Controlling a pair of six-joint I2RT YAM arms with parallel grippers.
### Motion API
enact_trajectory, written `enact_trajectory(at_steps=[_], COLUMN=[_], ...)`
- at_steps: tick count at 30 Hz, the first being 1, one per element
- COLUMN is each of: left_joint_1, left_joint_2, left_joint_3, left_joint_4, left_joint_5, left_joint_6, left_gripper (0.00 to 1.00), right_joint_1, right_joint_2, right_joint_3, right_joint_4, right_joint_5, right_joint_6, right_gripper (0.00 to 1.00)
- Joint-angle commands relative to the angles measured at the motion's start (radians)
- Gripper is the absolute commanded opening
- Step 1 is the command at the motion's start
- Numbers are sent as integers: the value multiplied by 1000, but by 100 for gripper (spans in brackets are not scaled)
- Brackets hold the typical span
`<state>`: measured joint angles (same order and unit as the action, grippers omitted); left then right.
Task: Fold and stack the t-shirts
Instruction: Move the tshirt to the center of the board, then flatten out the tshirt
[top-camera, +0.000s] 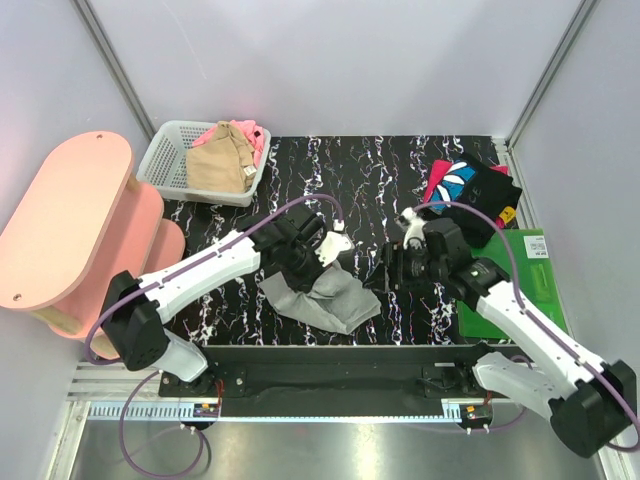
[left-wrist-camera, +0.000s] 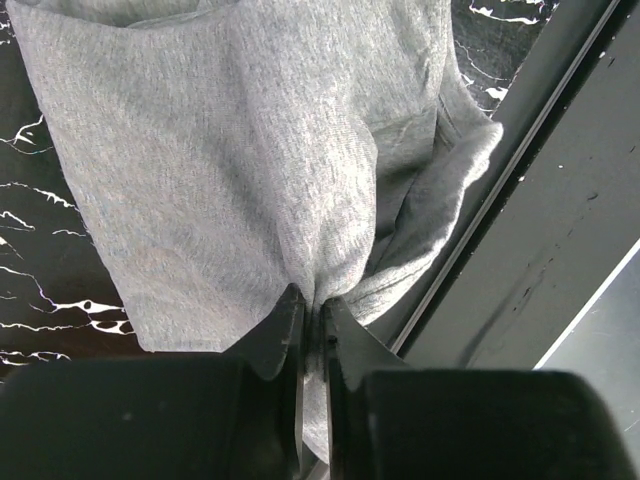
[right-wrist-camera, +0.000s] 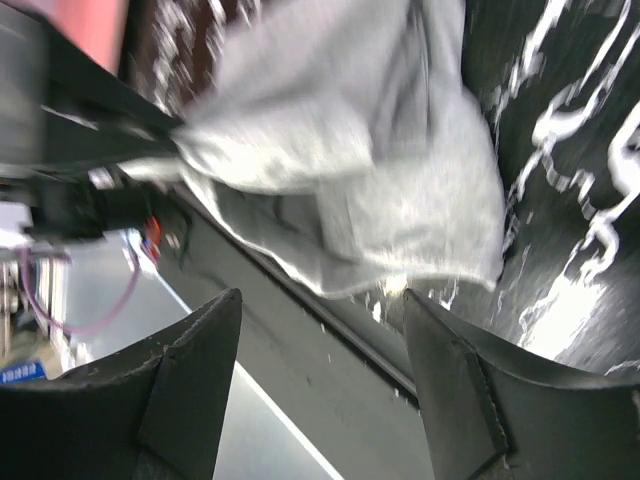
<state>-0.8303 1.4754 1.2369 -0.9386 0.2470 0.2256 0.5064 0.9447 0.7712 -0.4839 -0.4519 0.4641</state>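
The light-grey tee (top-camera: 325, 295) is plain. There is a tan tee (top-camera: 220, 165), a bright pink tee (top-camera: 260, 140) and a black tee (top-camera: 475, 195) printed pink, blue and white. The table (top-camera: 350, 175) is black with white marbling, and the board (top-camera: 550, 290) is green.

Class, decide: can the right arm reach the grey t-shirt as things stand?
Probably yes: the right gripper is open and faces the grey t-shirt, with nothing between them.

A: Link finish?
B: White shells with black joints on left arm (top-camera: 200, 270) and right arm (top-camera: 525, 335).
A: Cabling?
B: One purple cable (top-camera: 297, 199) along each. On right gripper (right-wrist-camera: 322, 300), matte black wedge fingers (right-wrist-camera: 190, 400).
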Motion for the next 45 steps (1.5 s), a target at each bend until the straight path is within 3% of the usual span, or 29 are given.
enact_trajectory(at_steps=[1, 6, 11, 19, 35, 39, 43, 44, 45], left_joint_1=[3, 5, 52, 82, 82, 82, 82, 82, 82], left_joint_2=[13, -4, -38, -67, -73, -66, -61, -60, -59], left_joint_3=[35, 47, 47, 41, 18, 15, 21, 22, 24], left_joint_4=[34, 29, 29, 21, 11, 11, 9, 8, 7], left_joint_5=[-3, -18, -28, -5, 18, 24, 25, 23, 17], left_joint_6=[-15, -19, -20, -19, -17, -17, -16, -15, -14], left_gripper=[6, 15, 7, 6, 11, 18, 24, 25, 26], right_joint_1=[62, 109, 144, 144, 144, 144, 146, 144, 146], right_joint_2=[75, 224, 256, 298, 508, 523, 537, 537, 536], right_joint_3=[-46, -84, -119, -115, -75, -56, -50, -50, -50], right_joint_4=[-27, -27, 7, 56, 223, 232, 235, 234, 235], right_joint_5=[-50, 41, 134, 234, 222, 208, 203, 200, 194], right_joint_6=[-10, 103, 157, 165, 173, 166, 163, 166, 169], right_gripper=[73, 71, 71, 64, 57, 55, 38, 24, 17])
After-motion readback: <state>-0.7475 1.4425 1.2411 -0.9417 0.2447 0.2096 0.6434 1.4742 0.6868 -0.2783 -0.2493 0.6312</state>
